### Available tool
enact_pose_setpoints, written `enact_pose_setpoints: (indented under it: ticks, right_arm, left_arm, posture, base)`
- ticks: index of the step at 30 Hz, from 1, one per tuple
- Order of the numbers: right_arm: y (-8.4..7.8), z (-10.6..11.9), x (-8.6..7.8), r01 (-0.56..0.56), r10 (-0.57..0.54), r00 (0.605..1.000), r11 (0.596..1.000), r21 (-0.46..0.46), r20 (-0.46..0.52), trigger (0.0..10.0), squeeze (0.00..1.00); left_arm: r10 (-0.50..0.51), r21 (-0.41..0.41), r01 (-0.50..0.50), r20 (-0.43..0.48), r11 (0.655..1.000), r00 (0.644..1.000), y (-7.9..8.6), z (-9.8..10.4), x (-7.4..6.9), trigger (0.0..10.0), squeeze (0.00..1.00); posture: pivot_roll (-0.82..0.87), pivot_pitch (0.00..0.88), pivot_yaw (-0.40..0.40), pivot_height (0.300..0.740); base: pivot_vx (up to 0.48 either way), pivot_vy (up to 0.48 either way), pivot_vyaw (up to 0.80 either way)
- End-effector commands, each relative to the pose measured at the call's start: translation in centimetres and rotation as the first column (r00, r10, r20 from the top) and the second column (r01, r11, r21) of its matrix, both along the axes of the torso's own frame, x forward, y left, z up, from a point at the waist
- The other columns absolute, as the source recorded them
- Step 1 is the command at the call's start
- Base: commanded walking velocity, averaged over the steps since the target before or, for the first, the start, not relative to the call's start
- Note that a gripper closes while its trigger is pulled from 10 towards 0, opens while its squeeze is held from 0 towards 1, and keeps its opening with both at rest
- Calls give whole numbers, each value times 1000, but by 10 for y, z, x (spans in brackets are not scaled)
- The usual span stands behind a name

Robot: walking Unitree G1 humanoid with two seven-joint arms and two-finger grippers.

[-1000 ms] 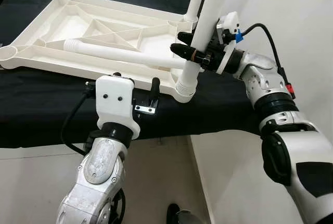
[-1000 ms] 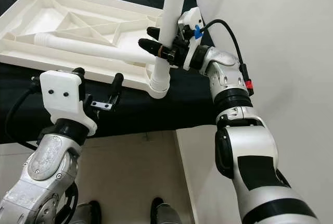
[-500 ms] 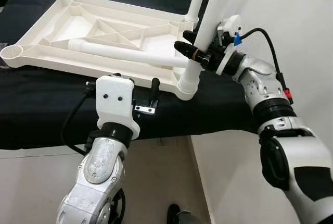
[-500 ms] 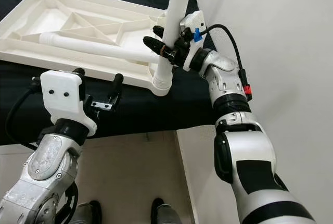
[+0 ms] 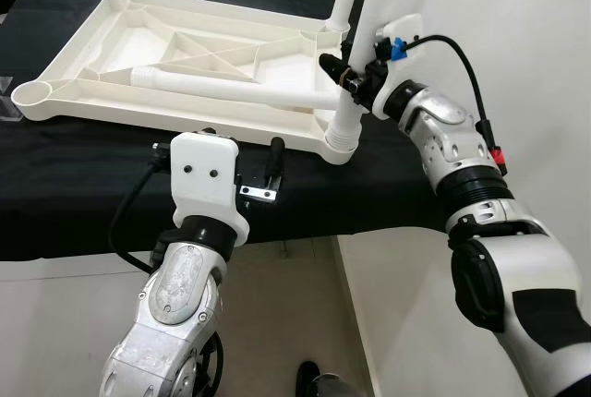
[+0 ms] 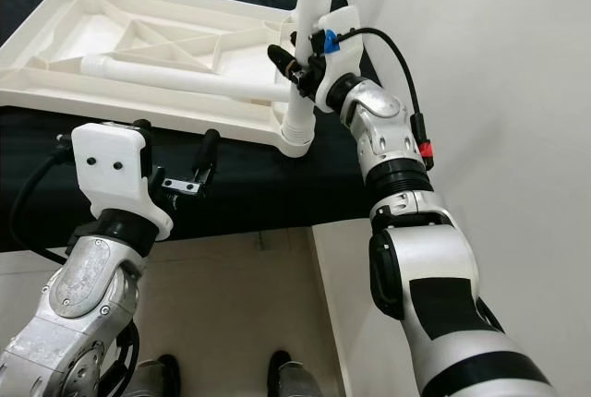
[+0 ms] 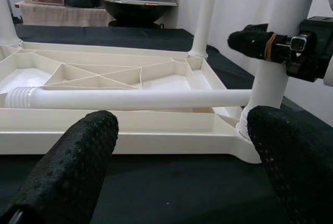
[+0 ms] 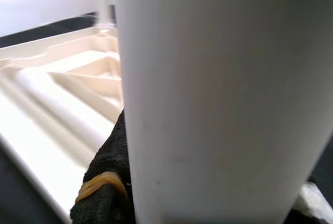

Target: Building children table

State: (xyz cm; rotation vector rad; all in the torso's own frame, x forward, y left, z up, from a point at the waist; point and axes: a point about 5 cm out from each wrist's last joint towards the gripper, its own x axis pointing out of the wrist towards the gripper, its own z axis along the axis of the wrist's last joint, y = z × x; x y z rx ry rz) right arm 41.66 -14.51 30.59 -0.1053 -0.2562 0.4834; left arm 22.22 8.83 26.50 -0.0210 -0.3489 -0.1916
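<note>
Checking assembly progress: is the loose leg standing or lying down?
Lying down: the loose leg rests flat across the upturned tabletop.

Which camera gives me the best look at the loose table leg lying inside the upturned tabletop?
The left wrist view: the loose leg runs across the frame, threaded end to far end, resting in the tabletop. The eye views show it from above at a slant, its end hidden behind the upright leg held by the right gripper. The right wrist view blurs it.
</note>
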Motion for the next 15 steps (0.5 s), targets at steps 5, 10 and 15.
enact_pose_setpoints:
  ticks: [5,10,15]
  right_arm:
    - [-19,-35,6,213,-207,964,977,20,-168,10000,0]
    - [-27,-34,7,365,-345,922,926,98,-174,10000,0]
    - [-34,-34,7,492,-462,867,855,165,-190,10000,0]
  left_arm:
    - [6,-5,-6,14,1000,1000,1,3,-3,10000,0]
    - [5,-5,-5,15,1000,1000,1,3,-3,10000,0]
    - [3,-4,-3,15,1000,1000,0,3,-3,10000,0]
  posture:
    - [32,325,-148,740]
    - [31,318,-148,740]
    - [35,312,-147,740]
  base:
    - [0,0,0]
    - [0,0,0]
    - [0,0,0]
